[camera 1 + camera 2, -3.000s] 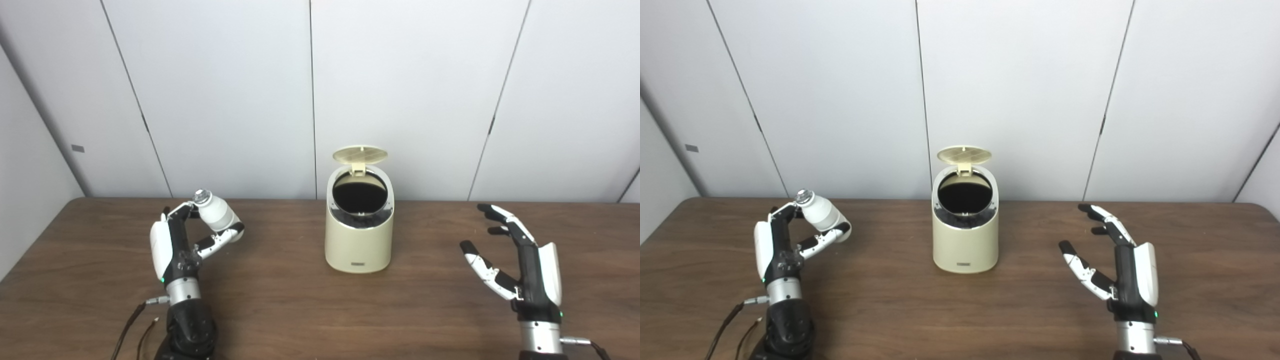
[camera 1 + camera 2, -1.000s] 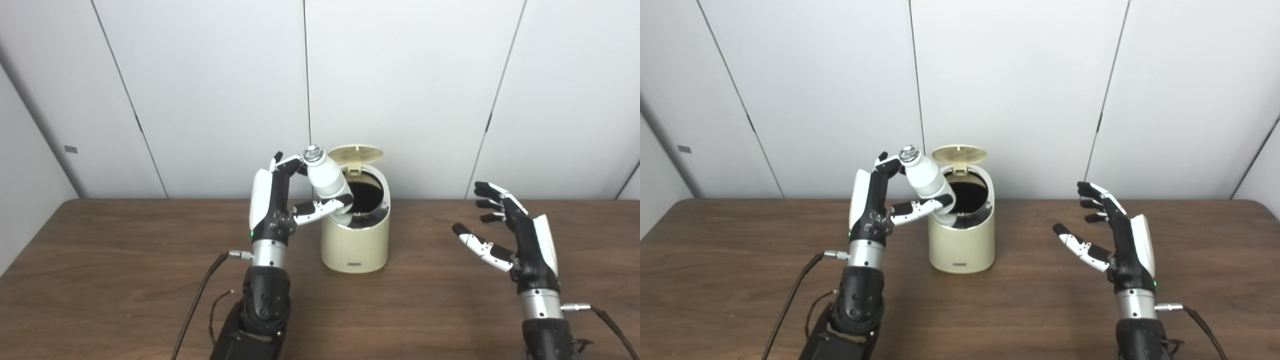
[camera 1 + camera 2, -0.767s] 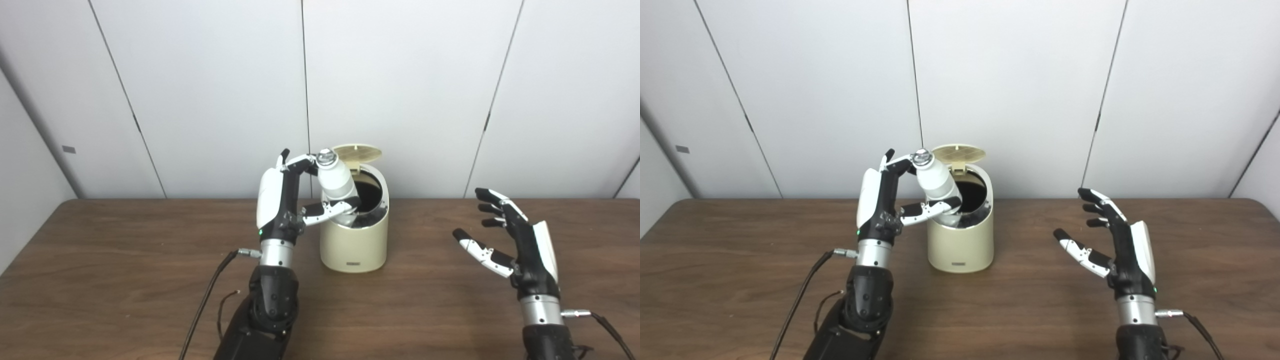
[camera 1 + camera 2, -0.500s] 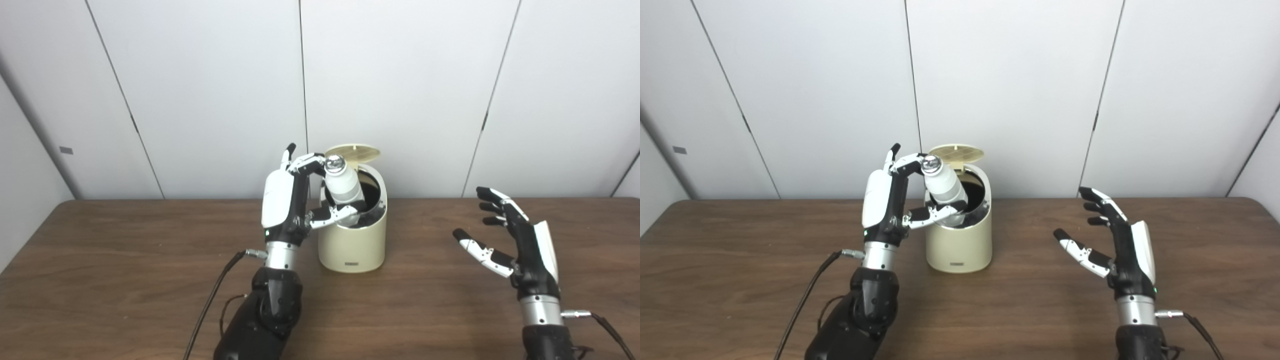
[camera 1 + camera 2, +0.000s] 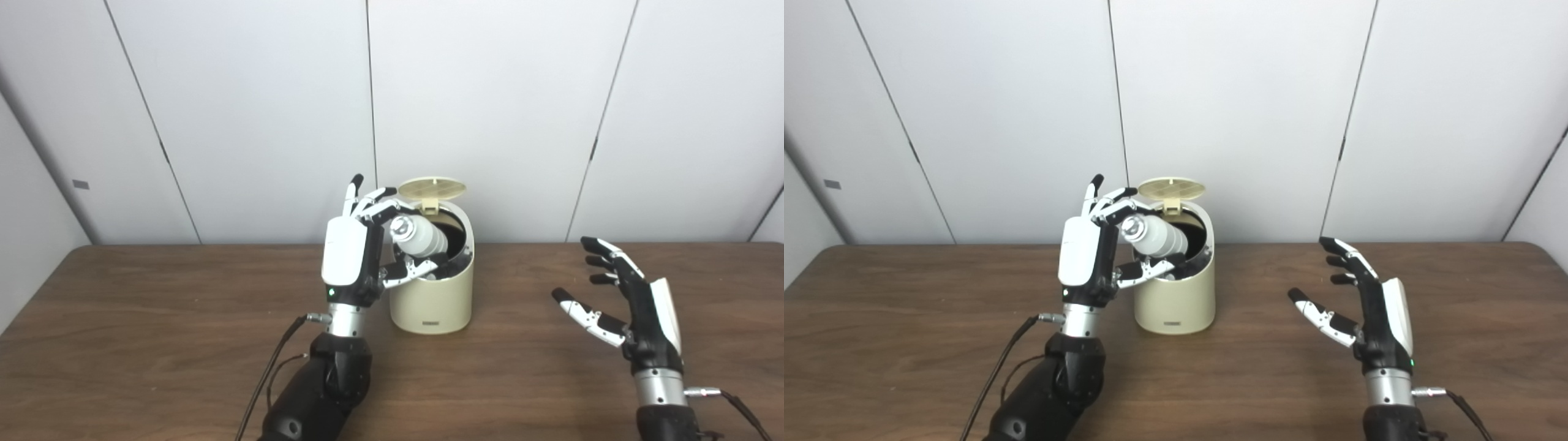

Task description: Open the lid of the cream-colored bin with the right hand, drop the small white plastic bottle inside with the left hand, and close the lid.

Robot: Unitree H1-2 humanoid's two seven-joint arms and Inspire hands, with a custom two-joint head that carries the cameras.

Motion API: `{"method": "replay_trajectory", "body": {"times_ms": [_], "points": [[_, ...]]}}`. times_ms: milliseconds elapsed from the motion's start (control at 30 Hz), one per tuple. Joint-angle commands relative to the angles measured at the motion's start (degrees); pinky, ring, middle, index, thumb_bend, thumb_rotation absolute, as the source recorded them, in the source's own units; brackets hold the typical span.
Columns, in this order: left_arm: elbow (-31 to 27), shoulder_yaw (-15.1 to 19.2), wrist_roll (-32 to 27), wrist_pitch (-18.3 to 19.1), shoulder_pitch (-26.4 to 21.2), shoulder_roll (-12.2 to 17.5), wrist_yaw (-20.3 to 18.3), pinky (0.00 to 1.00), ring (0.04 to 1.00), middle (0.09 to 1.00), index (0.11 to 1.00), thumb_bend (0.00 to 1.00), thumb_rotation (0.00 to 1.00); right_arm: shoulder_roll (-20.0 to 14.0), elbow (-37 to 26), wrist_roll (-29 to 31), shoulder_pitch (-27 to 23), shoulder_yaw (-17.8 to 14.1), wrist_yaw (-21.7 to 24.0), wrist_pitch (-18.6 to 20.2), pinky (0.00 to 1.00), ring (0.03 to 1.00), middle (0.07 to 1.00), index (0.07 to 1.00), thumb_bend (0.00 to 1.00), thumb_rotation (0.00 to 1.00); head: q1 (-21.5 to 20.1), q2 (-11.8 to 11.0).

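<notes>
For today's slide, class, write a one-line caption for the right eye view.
Left hand tips a white bottle into the open bin while the open right hand waits.

- Left eye view: head height, facing the wall across the table (image 5: 122, 343), bin (image 5: 432, 300) slightly right of centre.
- Right eye view: alongside, same facing, bin (image 5: 1173, 300) at centre.
- Shared: nearly everything.

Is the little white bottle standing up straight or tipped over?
Tipped over. The small white plastic bottle leans sideways at the cream-colored bin's mouth, cap pointing toward the left hand, bottom inside.
</notes>
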Motion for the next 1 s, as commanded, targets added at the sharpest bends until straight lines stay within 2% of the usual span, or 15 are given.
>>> {"method": "replay_trajectory", "body": {"times_ms": [0, 333, 467, 500, 567, 600, 667, 767, 967], "points": [[0.1, -0.2, 0.1, -0.4, -2.4, 0.0, 0.6, 1.0, 0.776, 0.453, 0.515, 0.52, 0.0, -0.1, -2.0, -0.4, -1.1, -0.4, -1.1, -0.9, 0.63, 0.758, 0.796, 0.784, 0.37, 0.24, -0.1, 0.0], [-0.1, -0.2, -0.8, 0.1, -2.1, 0.5, -1.6, 1.0, 0.781, 0.461, 0.511, 0.52, 0.0, 0.0, -2.2, -0.3, -0.9, -0.3, -1.0, -0.2, 0.66, 0.779, 0.809, 0.783, 0.37, 0.25, 0.1, -0.2], [-1.3, -0.3, -1.3, 1.0, -1.7, 1.0, -3.5, 1.0, 0.814, 0.493, 0.481, 0.52, 0.0, -0.1, -1.6, -0.2, -1.0, -0.4, -1.2, -0.8, 0.66, 0.778, 0.808, 0.783, 0.37, 0.24, 0.1, -0.2], [-1.6, -0.2, -1.6, 1.1, -1.6, 1.1, -4.2, 1.0, 0.819, 0.507, 0.487, 0.62, 0.06, -0.2, -1.5, -0.1, -1.1, -0.4, -1.2, -0.9, 0.65, 0.776, 0.807, 0.782, 0.37, 0.25, 0.2, -0.2], [-2.3, 0.0, -2.1, 1.4, -1.3, 1.3, -5.5, 1.0, 0.831, 0.525, 0.524, 0.87, 0.29, -0.2, -1.5, -0.1, -1.1, -0.3, -1.2, -1.0, 0.65, 0.775, 0.806, 0.781, 0.37, 0.27, 0.2, -0.2], [-2.8, 0.1, -2.7, 1.6, -1.1, 1.3, -6.5, 1.0, 0.835, 0.53, 0.536, 0.95, 0.36, -0.2, -1.6, -0.1, -1.1, -0.3, -1.2, -0.9, 0.65, 0.775, 0.805, 0.781, 0.37, 0.27, 0.2, -0.2], [-4.1, 0.4, -3.4, 2.5, -0.6, 1.4, -8.4, 1.0, 0.853, 0.547, 0.552, 0.99, 0.54, -0.1, -1.8, -0.3, -1.1, -0.3, -1.2, -0.5, 0.67, 0.781, 0.808, 0.78, 0.37, 0.28, 0.2, -0.2], [-5.0, 0.6, -3.4, 3.3, -0.2, 1.5, -9.3, 1.0, 0.854, 0.547, 0.556, 1.0, 0.67, -0.2, -1.4, -0.3, -1.2, -0.3, -1.3, -0.6, 0.67, 0.786, 0.813, 0.781, 0.37, 0.27, 0.3, -0.3], [-5.1, 1.1, -3.4, 4.2, -0.2, 1.3, -9.2, 1.0, 0.849, 0.54, 0.55, 1.0, 0.78, -0.1, -1.0, -0.1, -1.3, -0.3, -1.4, -0.8, 0.68, 0.789, 0.815, 0.782, 0.38, 0.27, 0.2, -0.3]]}}
